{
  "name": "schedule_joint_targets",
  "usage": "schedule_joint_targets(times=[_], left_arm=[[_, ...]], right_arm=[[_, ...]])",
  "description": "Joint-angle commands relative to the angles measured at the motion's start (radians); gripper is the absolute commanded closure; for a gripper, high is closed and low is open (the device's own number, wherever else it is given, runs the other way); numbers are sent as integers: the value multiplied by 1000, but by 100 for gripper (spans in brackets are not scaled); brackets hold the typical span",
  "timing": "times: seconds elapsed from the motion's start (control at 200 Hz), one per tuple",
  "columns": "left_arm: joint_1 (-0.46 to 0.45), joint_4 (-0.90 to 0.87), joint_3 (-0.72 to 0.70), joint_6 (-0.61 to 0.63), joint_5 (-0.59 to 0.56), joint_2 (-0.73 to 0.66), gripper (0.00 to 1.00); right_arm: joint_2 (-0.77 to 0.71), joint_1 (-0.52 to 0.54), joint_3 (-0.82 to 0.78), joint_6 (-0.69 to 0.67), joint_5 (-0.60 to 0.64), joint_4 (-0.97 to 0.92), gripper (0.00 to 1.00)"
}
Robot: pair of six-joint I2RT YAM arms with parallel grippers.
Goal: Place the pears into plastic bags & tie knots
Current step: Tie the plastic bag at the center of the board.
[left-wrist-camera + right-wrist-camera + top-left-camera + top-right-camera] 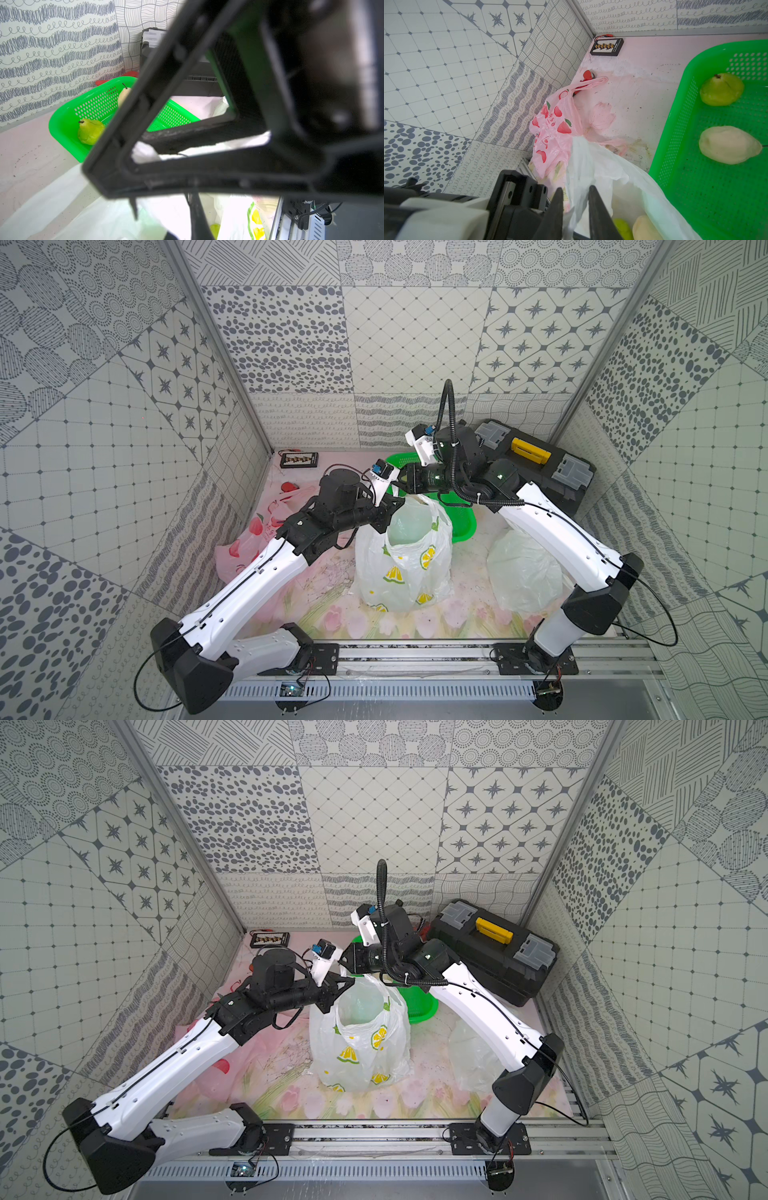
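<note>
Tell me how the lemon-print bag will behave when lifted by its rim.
Likely floppy: the lemon-print bag is thin, crinkled film. Probably bottom-heavy, since pears lie inside, so it should hang and sag. Pushed, it would likely crumple rather than slide.

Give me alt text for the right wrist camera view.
The right gripper straddles a white bag's rim, two pears inside. Beside it, a green basket holds two more pears; a pink bag lies beyond.
</note>
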Motion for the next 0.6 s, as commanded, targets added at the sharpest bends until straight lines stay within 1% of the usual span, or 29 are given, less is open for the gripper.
schedule_joint_targets(times=[0.0, 0.055, 0.135, 0.18, 0.275, 0.34, 0.425, 0.505, 0.53, 0.55, 0.595], left_arm=[[1, 16, -3, 43, -9, -21, 100], [2, -11, 2, 44, -25, -32, 100], [2, -71, 7, 38, -80, -59, 88], [2, -109, 12, 34, -128, -83, 81], [1, -207, 16, 4, -233, -133, 70], [1, -235, 9, -26, -253, -170, 62], [2, -268, 4, -53, -253, -221, 51], [8, -285, -24, -55, -313, -297, 33], [14, -284, -36, -53, -318, -319, 24], [21, -279, -45, -48, -308, -335, 20], [36, -256, -64, -16, -251, -362, 15]], right_arm=[[-7, -5, -14, 15, -15, 86, 86], [-20, -5, -23, 11, -28, 108, 91], [-45, -5, -41, 7, -51, 155, 96], [-62, -4, -55, 9, -66, 183, 97], [-86, -4, -68, 20, -104, 222, 97], [-98, -3, -82, 29, -136, 256, 97], [-105, -2, -95, 37, -157, 279, 96], [-111, -2, -97, 27, -169, 283, 97], [-114, -1, -99, 23, -174, 286, 97], [-115, -1, -101, 22, -179, 289, 97], [-117, -2, -102, 18, -186, 294, 97]])
